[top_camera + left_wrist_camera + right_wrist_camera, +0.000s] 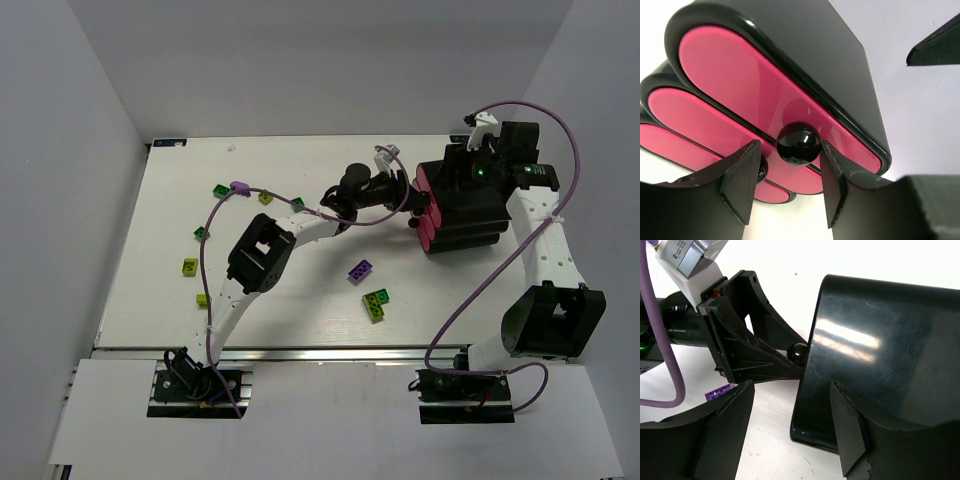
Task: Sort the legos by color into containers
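The black cabinet (470,215) stands at the right with three magenta-pink drawers (424,212) facing left. In the left wrist view the drawers (740,85) are all closed. My left gripper (404,193) is open, and its fingers (742,175) stand on either side of the top drawer's round black knob (798,143). My right gripper (474,170) is open and is at the top of the black cabinet. A purple lego (360,270) and a green lego cluster (376,302) lie mid-table.
More legos lie scattered at the left: lime (190,266), lime (202,299), dark green (201,233), green (219,189), purple (239,187). White walls enclose the table. A purple cable (480,280) loops by the right arm.
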Controlling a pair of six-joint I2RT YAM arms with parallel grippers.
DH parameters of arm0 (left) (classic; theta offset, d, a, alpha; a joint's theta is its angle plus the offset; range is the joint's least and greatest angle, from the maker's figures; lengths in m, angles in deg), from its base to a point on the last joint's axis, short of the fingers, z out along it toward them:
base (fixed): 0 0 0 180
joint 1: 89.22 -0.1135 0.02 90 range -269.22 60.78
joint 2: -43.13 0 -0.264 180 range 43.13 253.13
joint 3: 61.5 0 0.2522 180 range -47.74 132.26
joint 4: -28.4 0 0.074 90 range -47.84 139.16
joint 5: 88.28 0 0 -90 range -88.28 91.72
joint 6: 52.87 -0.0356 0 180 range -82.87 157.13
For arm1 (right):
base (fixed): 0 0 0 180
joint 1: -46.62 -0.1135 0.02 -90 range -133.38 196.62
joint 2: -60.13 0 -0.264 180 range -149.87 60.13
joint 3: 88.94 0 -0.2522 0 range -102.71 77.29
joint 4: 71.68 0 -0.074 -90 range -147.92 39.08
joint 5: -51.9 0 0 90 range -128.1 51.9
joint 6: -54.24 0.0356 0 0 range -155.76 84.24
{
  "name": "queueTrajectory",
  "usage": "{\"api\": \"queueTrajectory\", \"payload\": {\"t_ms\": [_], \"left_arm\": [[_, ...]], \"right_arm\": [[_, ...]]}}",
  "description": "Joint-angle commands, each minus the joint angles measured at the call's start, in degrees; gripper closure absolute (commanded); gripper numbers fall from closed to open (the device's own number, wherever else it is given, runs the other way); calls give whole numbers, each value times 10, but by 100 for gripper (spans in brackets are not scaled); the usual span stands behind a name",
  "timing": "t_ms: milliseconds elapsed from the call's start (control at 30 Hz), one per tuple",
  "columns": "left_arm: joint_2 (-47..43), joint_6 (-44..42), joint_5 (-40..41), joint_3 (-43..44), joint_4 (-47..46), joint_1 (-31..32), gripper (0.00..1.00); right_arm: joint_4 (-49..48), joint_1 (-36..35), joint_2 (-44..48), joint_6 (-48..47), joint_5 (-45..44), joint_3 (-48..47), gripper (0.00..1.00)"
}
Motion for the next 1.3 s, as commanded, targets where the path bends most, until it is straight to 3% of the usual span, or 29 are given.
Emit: {"api": "queueTrajectory", "payload": {"t_ms": [0, 100, 467, 567, 600, 733, 800, 1267], "left_arm": [[-12, 1, 3, 22, 2, 3, 42], [-11, 7, 5, 23, -6, 3, 49], [-24, 13, 24, 6, -32, 3, 49], [-32, 11, 33, -11, -38, 3, 59], [-33, 10, 33, -13, -38, 3, 68], [-41, 8, 35, -28, -44, 3, 87], [-52, 7, 40, -49, -48, -2, 90], [-202, -22, 71, -272, -93, -24, 88]], "right_arm": [[-25, 3, 20, -8, 5, 8, 32], [-27, 3, 19, -8, 4, 10, 32], [-30, 4, 27, -15, -4, 26, 32], [-31, 5, 28, -15, -7, 30, 33], [-30, 5, 29, -16, -7, 32, 33], [-33, 4, 31, -16, -9, 37, 34], [-34, 5, 32, -17, -9, 40, 34], [-38, 8, 40, -28, -22, 62, 34]]}}
